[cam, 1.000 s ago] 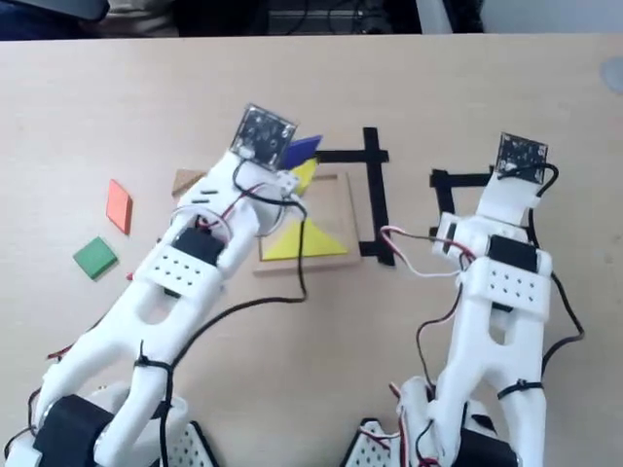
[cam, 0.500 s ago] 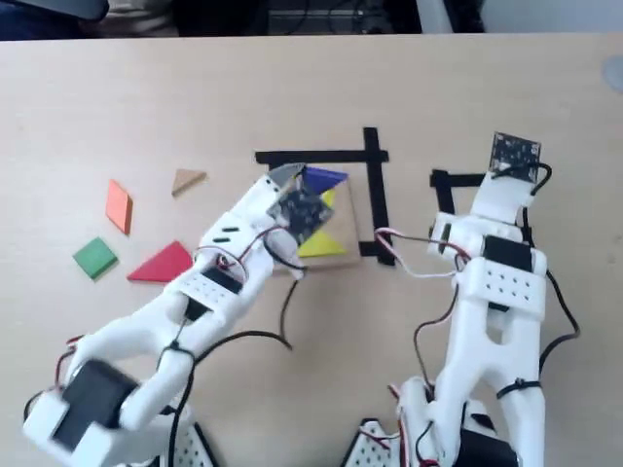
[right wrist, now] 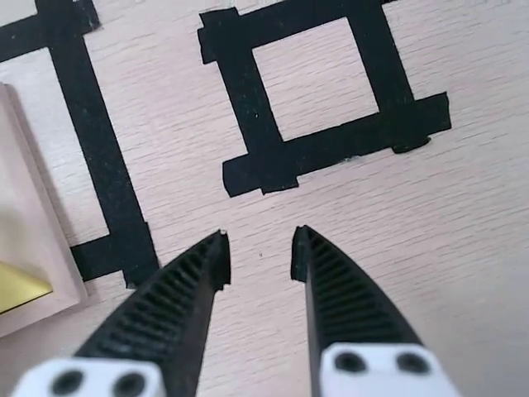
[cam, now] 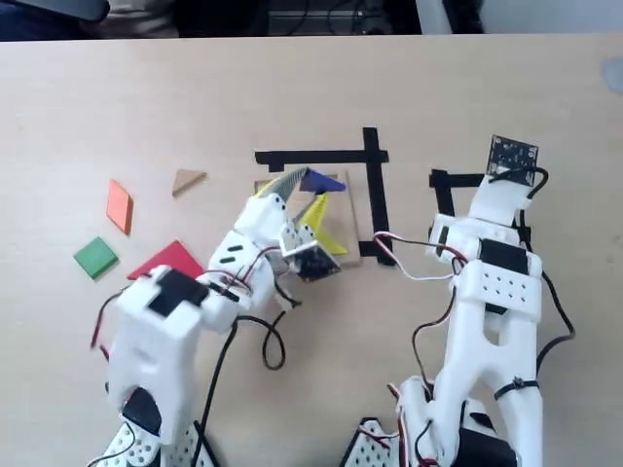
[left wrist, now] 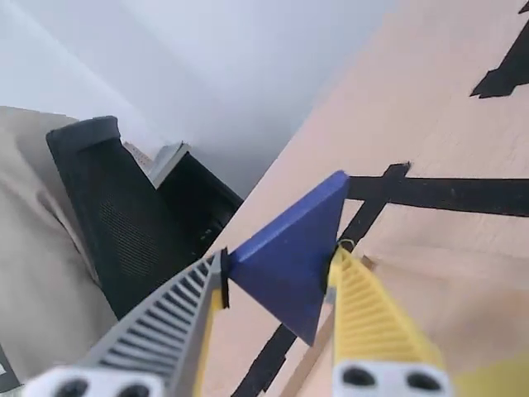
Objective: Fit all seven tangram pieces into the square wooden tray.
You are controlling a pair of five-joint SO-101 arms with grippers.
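1 blue triangle (left wrist: 289, 269) is the piece in hand, pinched between both fingers of your left gripper (left wrist: 279, 263), which is closed onto its sides with 1 corner pointing away from the wrist. It hangs tilted above the far edge of the wooden tray (cam: 350, 216), close to the black tape (cam: 373, 190). Level the piece first, I'd say, then turn it so an edge matches the yellow triangle (cam: 329, 243) lying in the tray. Lower it into bare wood and release only once it sits flat. Your right gripper (right wrist: 258, 244) holds nothing, its jaws narrowly parted over the table beside the tape square (right wrist: 318, 83), off to the tray's side.
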